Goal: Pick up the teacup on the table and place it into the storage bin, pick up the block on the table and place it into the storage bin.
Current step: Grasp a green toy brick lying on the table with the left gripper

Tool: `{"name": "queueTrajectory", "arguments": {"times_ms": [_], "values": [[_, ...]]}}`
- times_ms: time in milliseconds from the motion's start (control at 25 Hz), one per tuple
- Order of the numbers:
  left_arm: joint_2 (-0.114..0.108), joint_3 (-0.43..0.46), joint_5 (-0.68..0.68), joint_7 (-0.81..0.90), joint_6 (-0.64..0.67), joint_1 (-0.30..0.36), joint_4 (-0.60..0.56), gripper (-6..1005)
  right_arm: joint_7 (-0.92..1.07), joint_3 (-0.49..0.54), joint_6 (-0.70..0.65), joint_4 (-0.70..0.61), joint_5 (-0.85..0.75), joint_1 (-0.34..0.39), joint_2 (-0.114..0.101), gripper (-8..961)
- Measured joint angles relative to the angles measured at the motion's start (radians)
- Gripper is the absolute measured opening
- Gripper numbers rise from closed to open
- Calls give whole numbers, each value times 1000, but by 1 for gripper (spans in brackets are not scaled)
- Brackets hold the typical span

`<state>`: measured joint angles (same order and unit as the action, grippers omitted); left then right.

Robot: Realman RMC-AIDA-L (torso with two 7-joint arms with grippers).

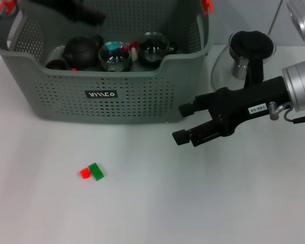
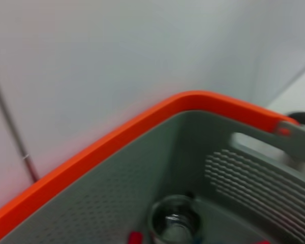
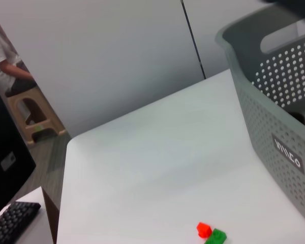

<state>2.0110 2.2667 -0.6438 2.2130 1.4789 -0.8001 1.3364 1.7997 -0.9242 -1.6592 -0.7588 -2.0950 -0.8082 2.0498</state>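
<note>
The grey-green storage bin [image 1: 142, 104] stands at the back of the table, and its wall also shows in the right wrist view [image 3: 274, 112]. Two glass teacups [image 1: 115, 57] lie inside it; the left wrist view shows one [image 2: 174, 221] below the bin's orange rim [image 2: 117, 137]. No teacup shows on the table itself. A red block [image 1: 85, 173] touches a green block [image 1: 96, 171] on the table in front of the bin; both appear in the right wrist view [image 3: 204, 230]. My right gripper [image 1: 183, 123] hangs open and empty, right of the blocks. My left gripper [image 1: 81, 12] hovers over the bin.
A dark teapot [image 1: 81, 51] sits in the bin beside the cups. A glass pot with a black lid [image 1: 242, 58] stands right of the bin, behind my right arm. Beyond the table's edge are a stool [image 3: 33, 117] and a keyboard [image 3: 15, 221].
</note>
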Motion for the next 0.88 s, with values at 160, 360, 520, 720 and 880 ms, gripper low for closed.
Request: {"name": "queueTrajectory", "arguments": {"times_ms": [160, 360, 520, 720, 880], "values": [[47, -33, 22, -43, 187, 89, 236, 591, 6, 34, -6, -2, 2, -1, 5, 944], [118, -111, 30, -84, 347, 200, 414, 802, 7, 50, -9, 4, 18, -2, 7, 944], [158, -230, 53, -98, 386, 282, 486, 907, 7, 47, -12, 5, 23, 0, 5, 944], [164, -400, 113, -68, 342, 318, 410, 969, 4, 41, -35, 4, 21, 5, -1, 944], [159, -459, 175, -30, 251, 286, 260, 968, -8, 35, -64, 1, 6, 15, -6, 944]]}}
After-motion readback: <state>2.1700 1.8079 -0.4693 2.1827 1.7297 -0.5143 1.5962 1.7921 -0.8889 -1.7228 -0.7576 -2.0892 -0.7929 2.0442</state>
